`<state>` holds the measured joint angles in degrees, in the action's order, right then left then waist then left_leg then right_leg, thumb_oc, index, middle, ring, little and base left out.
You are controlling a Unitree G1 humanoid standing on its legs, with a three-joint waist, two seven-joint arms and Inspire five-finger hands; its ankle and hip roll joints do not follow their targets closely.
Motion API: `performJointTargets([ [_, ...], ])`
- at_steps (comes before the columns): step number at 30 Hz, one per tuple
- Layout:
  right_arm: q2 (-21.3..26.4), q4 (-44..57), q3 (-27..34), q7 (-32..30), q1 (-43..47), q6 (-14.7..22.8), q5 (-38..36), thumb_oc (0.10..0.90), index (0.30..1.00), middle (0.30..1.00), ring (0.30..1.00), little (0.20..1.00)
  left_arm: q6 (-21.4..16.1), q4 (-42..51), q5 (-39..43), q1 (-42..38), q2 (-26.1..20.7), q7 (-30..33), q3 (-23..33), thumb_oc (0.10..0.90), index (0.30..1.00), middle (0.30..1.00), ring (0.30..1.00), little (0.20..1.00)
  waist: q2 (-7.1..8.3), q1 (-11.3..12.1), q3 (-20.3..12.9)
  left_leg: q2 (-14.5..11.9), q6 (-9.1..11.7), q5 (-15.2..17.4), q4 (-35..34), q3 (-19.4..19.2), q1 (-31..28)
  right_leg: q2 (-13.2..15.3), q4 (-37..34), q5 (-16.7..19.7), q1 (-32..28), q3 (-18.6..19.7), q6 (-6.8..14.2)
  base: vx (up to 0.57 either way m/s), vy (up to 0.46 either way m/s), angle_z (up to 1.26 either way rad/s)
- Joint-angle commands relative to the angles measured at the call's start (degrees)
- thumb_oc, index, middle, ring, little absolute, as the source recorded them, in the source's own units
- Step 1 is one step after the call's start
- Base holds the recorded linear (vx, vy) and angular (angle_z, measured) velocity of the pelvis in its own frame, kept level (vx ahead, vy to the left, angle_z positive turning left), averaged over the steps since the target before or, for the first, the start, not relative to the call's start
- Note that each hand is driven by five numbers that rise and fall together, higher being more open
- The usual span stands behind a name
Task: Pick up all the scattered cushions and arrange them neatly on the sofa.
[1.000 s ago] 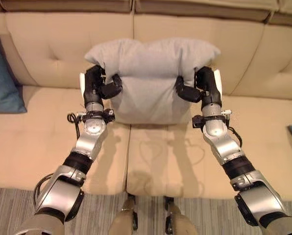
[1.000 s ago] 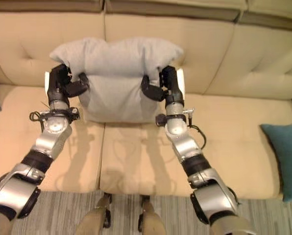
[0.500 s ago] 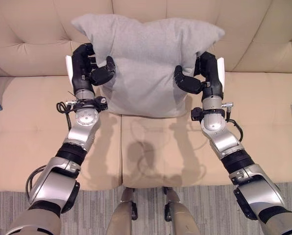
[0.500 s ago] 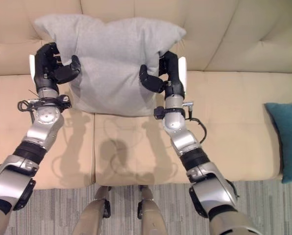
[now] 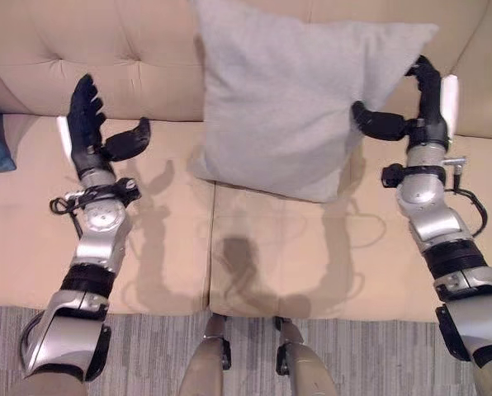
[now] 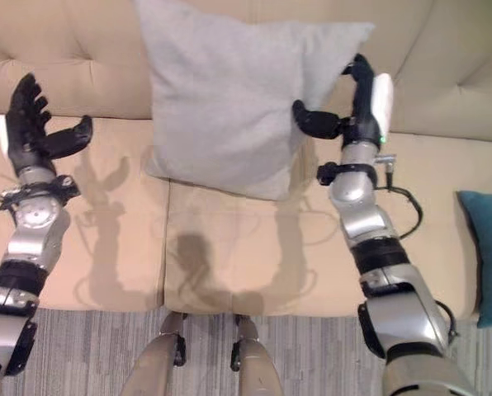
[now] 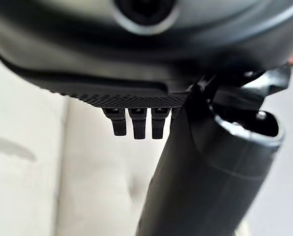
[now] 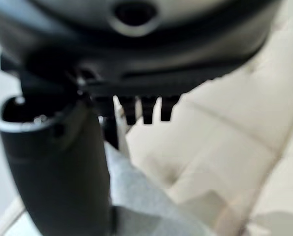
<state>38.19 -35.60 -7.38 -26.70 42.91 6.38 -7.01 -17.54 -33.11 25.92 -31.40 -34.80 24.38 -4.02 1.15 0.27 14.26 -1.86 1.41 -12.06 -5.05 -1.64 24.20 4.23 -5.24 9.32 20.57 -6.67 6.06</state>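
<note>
A beige sofa [image 5: 147,247] fills the scene, a striped rug at its foot. My right hand [image 5: 411,115] opens around the grey cushion's right edge, thumb in front, fingers behind; my left hand [image 5: 97,136] is spread and apart from it. The cushion stands tilted against the backrest over the seat seam, lower corner on the seat, long axis leaning up-right. I judge it nearly placed, not yet squared; teal cushions [image 6: 487,247] sit at both ends.

Grey carpet [image 5: 147,351] with thin lighter and darker stripes lies right in front of sofa [image 5: 147,264]. Stripes run at right angles to sofa's front edge.
</note>
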Motion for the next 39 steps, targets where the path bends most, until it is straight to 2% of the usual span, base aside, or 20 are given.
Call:
performJointTargets([
  [1, 4.3, 1.2, 5.3, -1.7, -4.2, 4.6, -3.4, 0.800, 0.900, 0.900, 0.900, 0.900, -4.9, 3.7, 0.3, 2.8, -1.0, -1.9, 1.4, 0.800, 0.900, 0.900, 0.900, 0.900, 2.66, 0.0, -11.0, -0.1, 4.4, 7.8, 0.0, 0.0, -2.7, 3.9, 0.2, -2.5, 0.1, -1.4, 4.7, 0.07, -0.033, 0.16],
  [2, 3.6, 2.4, 7.9, 0.0, -9.0, 5.3, -5.1, 0.800, 0.900, 0.900, 0.900, 0.900, -4.6, 6.1, 0.4, 7.6, 0.3, -3.9, 2.7, 0.800, 0.900, 0.900, 0.900, 0.900, 2.95, 0.0, -11.3, -0.3, 4.3, 8.1, 0.0, 0.1, -3.9, 3.8, 0.2, -2.9, -1.1, -1.6, 4.6, 0.08, -0.031, 0.14],
  [4, 2.3, 4.1, 10.5, 1.6, -13.5, 5.9, -6.6, 0.800, 0.900, 0.900, 0.900, 0.900, -4.2, 9.2, 0.3, 12.4, 1.6, -5.9, 3.6, 0.800, 0.900, 0.900, 0.900, 0.900, 3.32, 0.2, -11.5, -0.5, 4.3, 8.5, 0.0, 0.1, -5.1, 3.9, 0.2, -3.4, -2.5, -1.8, 4.6, 0.08, -0.034, 0.09],
  [7, 2.4, 5.4, 11.6, 4.0, -16.9, 6.2, -7.3, 0.800, 0.900, 0.900, 0.900, 0.900, -3.5, 11.1, -0.3, 17.3, 2.0, -8.4, 4.3, 0.800, 0.900, 0.900, 0.900, 0.900, 3.62, 0.6, -11.6, -0.6, 4.1, 8.8, 0.0, 0.1, -6.5, 3.9, 0.2, -3.9, -3.9, -2.0, 4.5, 0.04, -0.018, -0.02],
  [11, 3.0, 5.3, 10.6, 5.4, -16.5, 6.7, -8.1, 0.800, 0.900, 0.900, 0.900, 0.900, -3.2, 11.7, -0.7, 18.5, 1.8, -9.7, 3.8, 0.800, 0.900, 0.900, 0.900, 0.900, 3.63, 0.9, -11.2, -0.9, 4.1, 8.8, 0.0, -0.1, -7.1, 3.9, 0.2, -4.0, -4.3, -2.1, 4.5, -0.01, -0.010, -0.04],
  [20, 0.4, 7.5, 7.0, 7.3, -14.2, 7.2, -8.2, 0.800, 0.900, 0.900, 0.900, 0.900, -2.9, 13.5, -2.3, 16.2, 3.1, -11.2, -0.1, 0.800, 0.900, 0.900, 0.900, 0.900, 3.20, 0.9, -11.3, -1.0, 4.1, 8.5, 0.0, -0.2, -5.8, 3.6, 0.2, -3.8, -3.0, -2.0, 4.3, 0.00, -0.003, -0.01],
  [24, -2.5, 7.9, 5.2, 6.4, -12.3, 6.7, -6.8, 0.800, 0.900, 0.900, 0.900, 0.900, -2.9, 13.6, -2.2, 11.3, 3.9, -11.1, -3.1, 0.800, 0.900, 0.900, 0.900, 0.900, 2.70, 0.4, -11.1, -0.9, 4.1, 8.3, 0.0, -0.4, -4.8, 3.7, 0.2, -3.5, -1.7, -1.7, 4.2, 0.00, -0.002, -0.02],
  [26, -6.3, 8.2, 4.8, 4.0, -10.8, 6.4, -5.6, 0.800, 0.900, 0.900, 0.900, 0.900, -3.0, 14.1, -2.2, 8.0, 5.6, -9.9, -5.1, 0.800, 0.900, 0.900, 0.900, 0.900, 2.16, 0.0, -11.0, -0.8, 4.0, 8.2, 0.0, -0.7, -4.3, 3.8, 0.2, -3.3, -0.9, -1.5, 4.1, -0.01, 0.006, -0.11],
  [27, -9.2, 8.0, 3.4, 3.2, -8.7, 6.3, -5.7, 0.800, 0.900, 0.900, 0.900, 0.900, -2.8, 12.9, -2.4, 3.0, 7.1, -8.9, -8.2, 0.800, 0.900, 0.900, 0.900, 0.900, 1.69, -0.5, -10.6, -0.9, 3.9, 8.4, 0.0, -0.9, -3.9, 3.8, 0.2, -3.2, -0.3, -1.0, 4.1, -0.02, 0.007, -0.19],
  [29, -10.1, 6.9, 1.6, 3.0, -6.1, 6.4, -6.4, 0.800, 0.900, 0.900, 0.900, 0.900, -2.8, 10.6, -1.8, -1.8, 7.3, -8.3, -10.9, 0.800, 0.900, 0.900, 0.900, 0.900, 1.41, -0.8, -10.2, -0.8, 3.9, 8.2, 0.0, -1.0, -3.2, 3.8, 0.2, -2.9, 0.7, -0.8, 4.1, -0.04, 0.004, -0.16],
  [30, -11.4, 5.3, -0.3, 3.0, -3.0, 6.6, -7.7, 0.800, 0.900, 0.900, 0.900, 0.900, -2.7, 7.7, -1.2, -7.8, 7.3, -8.0, -14.0, 0.800, 0.900, 0.900, 0.900, 0.900, 1.11, -1.3, -9.5, -0.7, 3.9, 7.9, 0.0, -1.2, -2.4, 3.8, 0.2, -2.4, 1.8, -0.4, 4.2, -0.05, 0.008, -0.11],
  [32, -11.6, 4.7, -1.0, 3.0, -1.7, 6.7, -8.2, 0.800, 0.900, 0.900, 0.900, 0.900, -2.6, 6.3, -1.1, -9.8, 6.8, -7.9, -14.9, 0.800, 0.900, 0.900, 0.900, 0.900, 0.96, -1.5, -9.3, -0.7, 3.9, 7.8, 0.0, -1.3, -2.2, 3.8, 0.2, -2.3, 2.2, -0.3, 4.2, -0.03, 0.015, -0.15],
  [34, -13.1, 3.0, -3.6, 3.2, 3.0, 7.2, -9.8, 0.800, 0.900, 0.900, 0.900, 0.900, -1.9, 0.4, -2.2, -17.6, 5.3, -7.5, -18.6, 0.800, 0.900, 0.900, 0.900, 0.900, 0.48, -2.3, -8.3, -0.8, 3.9, 7.3, 0.0, -1.9, -1.2, 3.7, 0.2, -1.6, 3.6, 0.3, 4.4, -0.03, 0.037, -0.20],
  [39, -15.5, 2.7, -6.3, 3.3, 7.9, 7.9, -12.0, 0.800, 0.900, 0.900, 0.900, 0.900, -0.7, -7.5, -4.3, -25.2, 3.5, -5.1, -20.7, 0.800, 0.900, 0.900, 0.900, 0.900, 0.23, -3.1, -6.7, -0.9, 3.8, 6.7, 0.0, -2.9, 0.3, 3.6, 0.2, -0.8, 5.9, 1.3, 4.6, -0.01, 0.031, -0.16],
])
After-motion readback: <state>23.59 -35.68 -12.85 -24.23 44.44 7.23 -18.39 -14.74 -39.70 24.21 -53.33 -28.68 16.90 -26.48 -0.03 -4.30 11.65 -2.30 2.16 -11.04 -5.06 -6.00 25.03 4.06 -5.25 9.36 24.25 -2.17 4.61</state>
